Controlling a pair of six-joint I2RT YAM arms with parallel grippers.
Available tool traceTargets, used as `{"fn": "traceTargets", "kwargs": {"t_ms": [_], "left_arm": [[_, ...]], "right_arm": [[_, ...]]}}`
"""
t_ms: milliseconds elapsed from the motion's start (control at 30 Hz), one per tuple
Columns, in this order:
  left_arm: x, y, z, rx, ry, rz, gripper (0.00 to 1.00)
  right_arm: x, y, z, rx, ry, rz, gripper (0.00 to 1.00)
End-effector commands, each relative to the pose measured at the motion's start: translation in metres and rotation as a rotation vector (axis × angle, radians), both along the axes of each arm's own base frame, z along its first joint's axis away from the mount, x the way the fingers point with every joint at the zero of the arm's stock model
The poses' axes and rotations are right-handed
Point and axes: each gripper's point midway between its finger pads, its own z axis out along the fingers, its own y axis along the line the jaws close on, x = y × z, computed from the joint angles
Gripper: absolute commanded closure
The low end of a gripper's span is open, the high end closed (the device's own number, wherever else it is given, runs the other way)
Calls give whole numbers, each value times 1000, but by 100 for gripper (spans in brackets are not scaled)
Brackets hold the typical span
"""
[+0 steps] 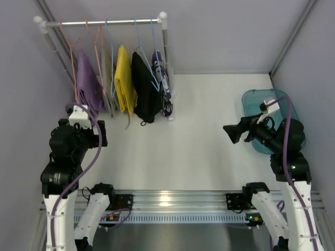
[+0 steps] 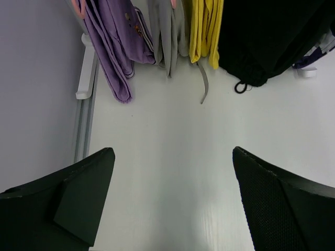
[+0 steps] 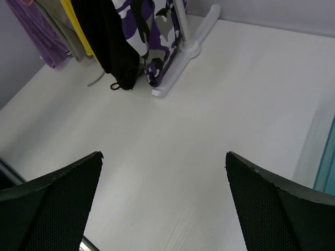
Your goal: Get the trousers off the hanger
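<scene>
A white clothes rack with a metal rail [image 1: 120, 22] stands at the far left of the white worktop [image 1: 209, 120]. Five garments hang from its rail on thin pink and blue wire hangers [image 1: 138, 36].

The trousers with purple, white and dark camouflage patches [image 3: 152, 26] hang folded at the end of the rail nearest the rack's right post, just beside that post and above the rack's white foot bar [image 3: 183, 52]. The plain black folded trousers [image 1: 144, 94] hang next along the rail, touching the camouflage pair. A black drawstring loop [image 2: 241, 87] dangles from their lower edge. Both pairs are on their hangers.

Further along the rail from that post come a folded yellow cloth garment with a thin grey strap [image 2: 204, 89] trailing down, a grey garment, and a plain lilac garment [image 1: 88, 81] at the rack's left end.

The left gripper [image 2: 172, 154] hovers in front of the rack's left half, facing the lower edges of the lilac, grey and yellow garments. Its jaws are spread wide apart with nothing between them. The right gripper [image 1: 233, 133] is well apart from the rack, out to its right over bare worktop and turned toward the rack. Its jaws are also wide apart and hold nothing. A translucent teal plastic tub [image 1: 251, 102] sits far to the right of the rack, behind the right arm.
</scene>
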Motion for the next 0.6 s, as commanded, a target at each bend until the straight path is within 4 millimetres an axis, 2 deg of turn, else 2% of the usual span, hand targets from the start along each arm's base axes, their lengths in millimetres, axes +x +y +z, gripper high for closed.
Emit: {"fn": "traceTargets", "kwargs": {"t_ms": [0, 133, 200, 233, 300, 333, 367, 400, 433, 567], "left_arm": [[4, 8, 14, 11, -60, 46, 1], [5, 8, 18, -25, -75, 67, 1], [7, 8, 18, -24, -67, 64, 1], [7, 7, 20, -31, -67, 64, 1], [11, 7, 17, -35, -45, 70, 1], [12, 7, 16, -45, -39, 75, 1], [14, 6, 16, -48, -31, 74, 1], [15, 6, 16, -48, -33, 69, 1], [16, 5, 16, -50, -26, 64, 1], [23, -1, 17, -104, -19, 61, 1]], "right_arm": [[11, 13, 25, 86, -35, 55, 1], [31, 28, 39, 176, -12, 104, 0], [47, 37, 54, 222, -12, 121, 0], [48, 48, 62, 238, -15, 154, 1], [62, 64, 81, 268, -22, 182, 0], [59, 80, 90, 282, -23, 231, 1], [68, 90, 104, 298, -34, 252, 2], [71, 99, 110, 337, -7, 269, 3], [70, 110, 117, 361, 1, 300, 5], [94, 144, 147, 484, 76, 367, 16]]}}
